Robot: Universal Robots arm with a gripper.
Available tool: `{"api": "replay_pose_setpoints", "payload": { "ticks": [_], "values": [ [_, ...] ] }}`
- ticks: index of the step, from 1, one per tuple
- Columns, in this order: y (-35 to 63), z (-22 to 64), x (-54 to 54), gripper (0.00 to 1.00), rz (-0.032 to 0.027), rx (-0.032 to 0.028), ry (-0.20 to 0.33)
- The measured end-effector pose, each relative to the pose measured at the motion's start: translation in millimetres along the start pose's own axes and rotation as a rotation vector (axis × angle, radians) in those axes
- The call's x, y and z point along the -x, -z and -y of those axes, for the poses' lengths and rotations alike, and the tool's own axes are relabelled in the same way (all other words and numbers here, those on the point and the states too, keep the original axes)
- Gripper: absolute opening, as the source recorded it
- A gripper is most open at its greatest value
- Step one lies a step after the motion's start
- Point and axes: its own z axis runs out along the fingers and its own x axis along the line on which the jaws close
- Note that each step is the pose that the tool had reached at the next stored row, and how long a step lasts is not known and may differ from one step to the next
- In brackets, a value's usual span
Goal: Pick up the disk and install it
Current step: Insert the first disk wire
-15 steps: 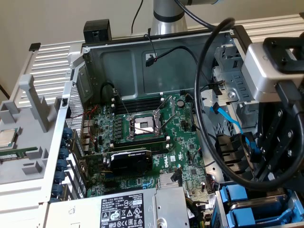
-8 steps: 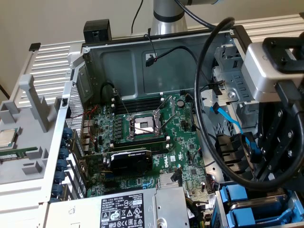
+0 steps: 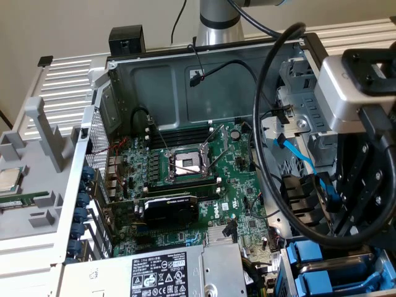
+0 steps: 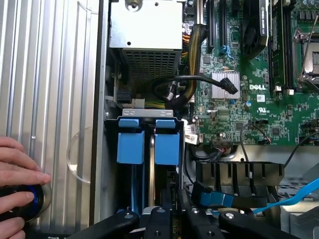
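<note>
Disk (image 4: 151,167) on edge inside the drive bay (image 4: 145,107), blue frame tabs either side of its silver rim; how deep it sits I cannot tell. My gripper (image 4: 167,214) hangs right over the bay mouth, jaws drawn in tight beside the disk's near end. I read that as no grip.

Power-supply box (image 4: 145,25) just beyond the bay, motherboard (image 4: 249,114) beside it, blue cable (image 4: 294,196) near the bay's side. Person's hand (image 4: 17,174) on a lit knob (image 4: 30,199), well apart from the bay.

Judgement: pick-up done, install in hand. Seating calls for a straight push along the bay, disk square to its walls, cable kept clear.
</note>
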Motion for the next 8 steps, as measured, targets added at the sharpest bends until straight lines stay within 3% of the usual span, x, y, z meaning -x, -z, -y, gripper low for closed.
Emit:
{"api": "replay_pose_setpoints", "payload": {
  "ticks": [8],
  "values": [
    [-0.6,-1.7,-0.4,0.17,0.0002,-0.0082,0.0]
  ]
}}
